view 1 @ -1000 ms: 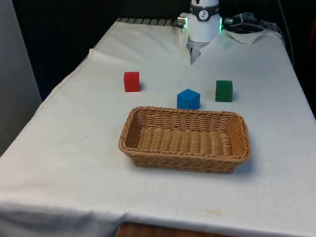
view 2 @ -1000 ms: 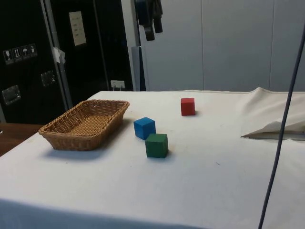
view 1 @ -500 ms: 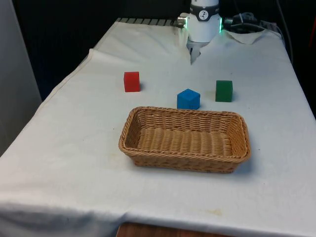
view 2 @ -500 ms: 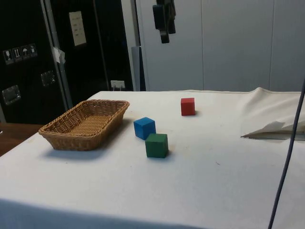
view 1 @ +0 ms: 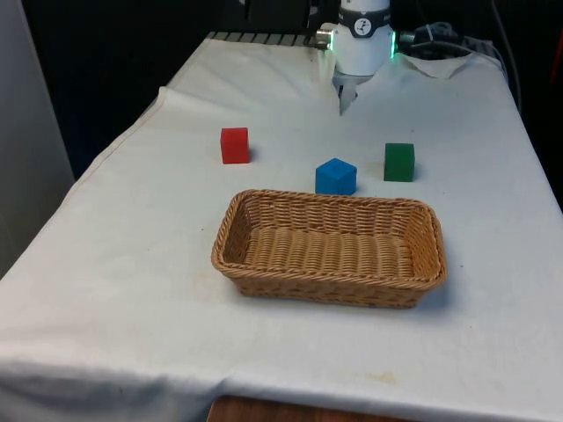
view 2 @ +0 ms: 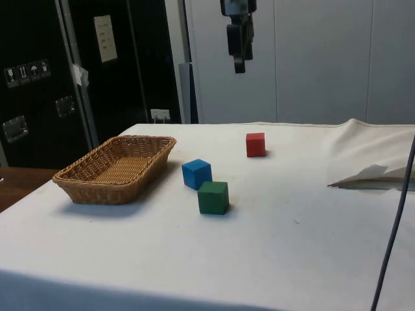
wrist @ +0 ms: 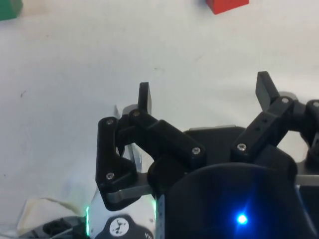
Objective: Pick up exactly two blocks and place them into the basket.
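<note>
The claw [view 2: 239, 39] hangs high above the surface [view 1: 132, 264], its fingers spread wide and holding nothing. Below it, toward the robot's end, the red block [view 1: 234, 145], blue block [view 1: 335, 177] and green block [view 1: 398, 162] all sit on the cloth. The blue one lies just beside the far rim of the basket [view 1: 233, 224], which sits mid-surface with nothing in it. By the look of it no block is delivered yet; all three picks remain.
</note>
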Controlling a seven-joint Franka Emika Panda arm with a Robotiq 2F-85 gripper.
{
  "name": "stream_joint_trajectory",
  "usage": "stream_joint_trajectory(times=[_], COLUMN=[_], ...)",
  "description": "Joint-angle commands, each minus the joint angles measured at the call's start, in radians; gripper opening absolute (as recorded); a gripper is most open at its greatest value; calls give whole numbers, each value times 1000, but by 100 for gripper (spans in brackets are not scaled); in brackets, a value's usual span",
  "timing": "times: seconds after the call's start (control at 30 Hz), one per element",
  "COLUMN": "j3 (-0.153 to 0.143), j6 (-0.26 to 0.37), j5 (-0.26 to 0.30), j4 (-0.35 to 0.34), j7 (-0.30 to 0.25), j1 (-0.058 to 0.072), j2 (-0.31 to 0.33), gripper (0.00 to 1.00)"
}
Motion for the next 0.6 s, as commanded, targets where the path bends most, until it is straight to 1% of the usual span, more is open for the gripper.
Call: stream_joint_trajectory(times=[0.0, 0.03, 0.1, 0.13, 0.17, 0.23, 0.27, 0.37, 0.4, 0.43, 0.47, 0.53, 0.57], j3=[-7, -21, -37, -37, -45, -63, -79, -106, -114, -115, -123, -141, -159], j6=[26, 46, 70, 53, 80, 105, 127, 163, 173, 163, 186, 210, 237], j5=[-15, -20, -24, -12, -25, -27, -29, -28, -27, -22, -26, -24, -21], j4=[-17, -29, -41, -33, -46, -55, -62, -71, -72, -69, -75, -78, -81], j7=[-3, -8, -19, -19, -24, -37, -48, -71, -78, -78, -87, -102, -120], j1=[-7, -9, -10, -3, -11, -11, -10, -11, -11, -7, -11, -11, -10], j2=[-9, -9, -6, 0, -4, 3, 10, 24, 29, 31, 37, 50, 66], gripper=[100, 100, 100, 100, 100, 100, 100, 100, 100, 100, 100, 100, 100])
